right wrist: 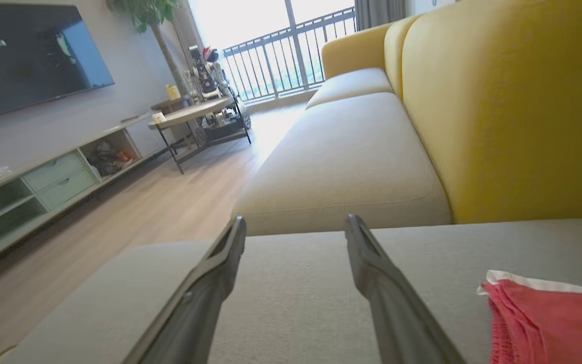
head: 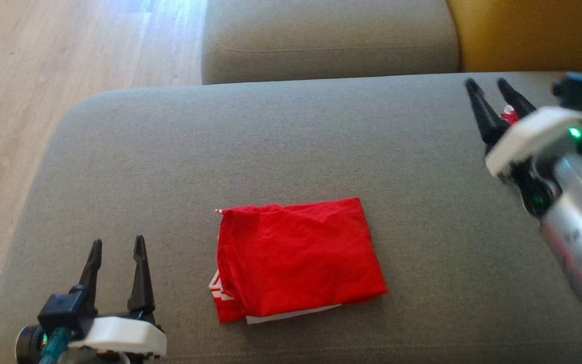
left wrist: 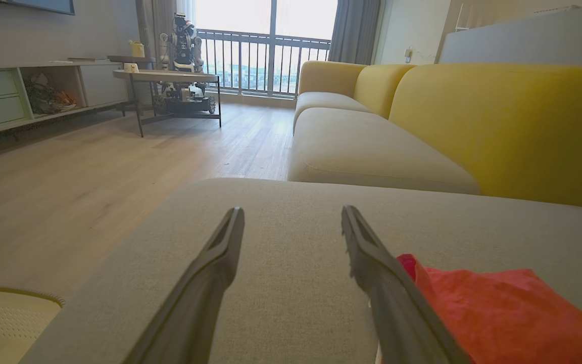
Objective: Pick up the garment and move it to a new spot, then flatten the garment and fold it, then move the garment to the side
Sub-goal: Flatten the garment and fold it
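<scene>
A wide grey sofa seat (head: 291, 141) carries everything. On its middle lies the red garment (head: 296, 258), folded into a rough rectangle, with a white edge showing at its near side and some white print at its left corner.

The left gripper (head: 119, 240) stands near the garment's left side, not touching it; in the left wrist view the garment (left wrist: 503, 308) lies just beside the right-hand finger. The right gripper (head: 486, 82) is well apart from the garment, at the far right of the seat.

Both grippers have their two dark fingers spread wide and hold nothing.

In the right wrist view a red cloth with white hem (right wrist: 548, 323) lies beside the right gripper (right wrist: 296, 218); I cannot tell if it is the same garment.
</scene>
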You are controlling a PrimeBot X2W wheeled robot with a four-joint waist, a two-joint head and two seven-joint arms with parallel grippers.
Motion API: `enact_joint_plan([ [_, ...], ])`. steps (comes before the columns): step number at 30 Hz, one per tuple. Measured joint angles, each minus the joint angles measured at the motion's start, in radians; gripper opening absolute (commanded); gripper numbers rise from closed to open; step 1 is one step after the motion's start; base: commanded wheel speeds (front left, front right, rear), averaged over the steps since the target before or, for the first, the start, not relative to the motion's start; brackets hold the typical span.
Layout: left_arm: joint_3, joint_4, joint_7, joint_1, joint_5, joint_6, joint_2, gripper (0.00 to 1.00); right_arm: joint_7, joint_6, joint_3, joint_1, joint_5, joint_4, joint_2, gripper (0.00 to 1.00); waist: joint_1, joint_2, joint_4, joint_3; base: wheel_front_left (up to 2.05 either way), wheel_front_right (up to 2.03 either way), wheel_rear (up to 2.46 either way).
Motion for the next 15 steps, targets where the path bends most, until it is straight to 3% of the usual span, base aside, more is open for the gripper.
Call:
enact_joint_plan([
  [4, 0.0, -0.006, 0.0, 0.0, 0.0, 0.004, 0.0, 1.0, -0.002, 0.0, -0.359, 0.284, -0.369, -0.245, -0.009, 1.0, 0.0, 0.0, -0.015, 0.003, 0.0, 0.0, 0.0],
  [8, 0.0, -0.006, 0.0, 0.001, 0.0, 0.006, 0.0, 1.0, -0.002, 0.0, -0.67, 0.622, -0.699, -0.506, 0.124, 1.0, -0.0001, 0.0, -0.016, 0.005, 0.0, 0.0, 0.0],
  [12, -0.001, -0.006, 0.0, 0.003, 0.0, 0.006, 0.0, 1.0, -0.002, 0.0, -0.77, 0.82, -0.893, -0.693, 0.266, 1.0, -0.0001, 0.0, -0.011, 0.006, 0.0, 0.0, 0.0],
  [15, -0.002, -0.007, 0.0, 0.008, 0.0, 0.008, 0.0, 1.0, -0.002, 0.0, -0.794, 0.862, -0.942, -0.768, 0.28, 1.0, -0.0001, 0.0, -0.008, 0.007, 0.0, 0.0, 0.0],
])
